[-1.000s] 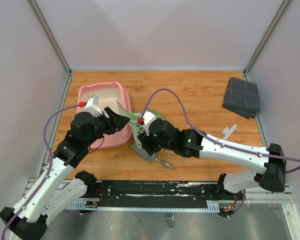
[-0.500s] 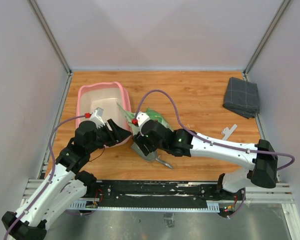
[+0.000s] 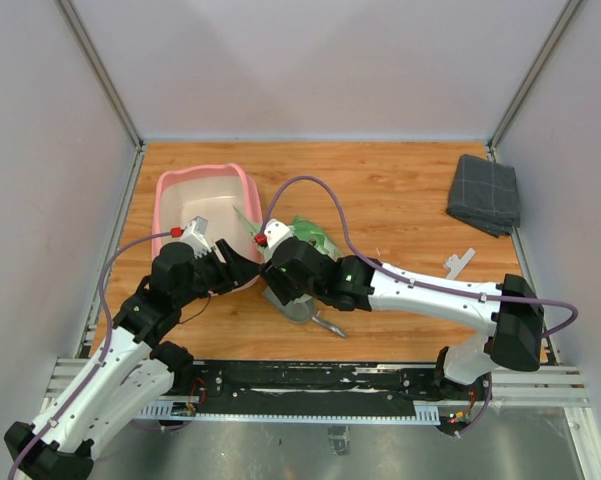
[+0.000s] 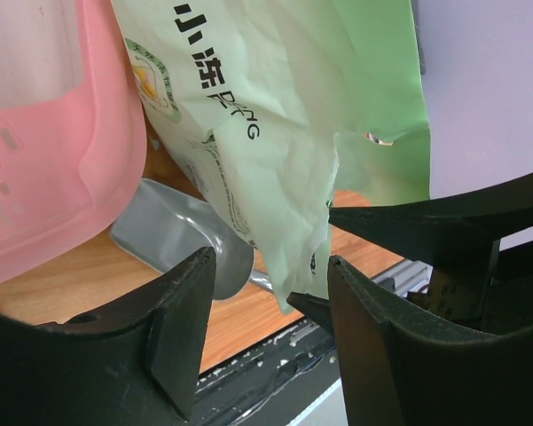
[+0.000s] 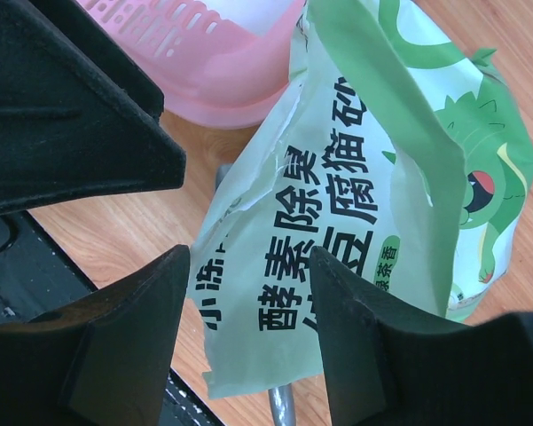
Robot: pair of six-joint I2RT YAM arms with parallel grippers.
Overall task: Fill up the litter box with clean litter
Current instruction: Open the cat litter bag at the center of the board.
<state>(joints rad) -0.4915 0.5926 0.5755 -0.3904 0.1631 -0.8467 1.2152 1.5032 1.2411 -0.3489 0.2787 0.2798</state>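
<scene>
Litter box (image 3: 202, 171): is sitting at the far left of the table (image 3: 400, 190), with its near right corner just beside both grippers.
Bag (image 3: 310, 235): the printed green bag is lying just right of the box, and its crumpled, torn edge is hanging over the scoop.
Scoop (image 4: 182, 232): the grey scoop is lying on the wood under the bag, close to the box's outer wall.
Left gripper (image 4: 270, 262): its fingers are standing partly apart and clamping nothing. The bag's torn corner is hanging in the gap, nearer one finger; whether it is touching that finger cannot be told.
Right gripper (image 5: 248, 257): its fingers are standing partly apart, and the bag's printed lower edge is showing across the gap and running on behind one finger. Nothing is being pinched.
Arms: both are reaching in toward the bag's edge, with their tips facing each other close together.
Cloth (image 3: 484, 194): the folded grey cloth is lying at the far right, well apart from the rest.
</scene>
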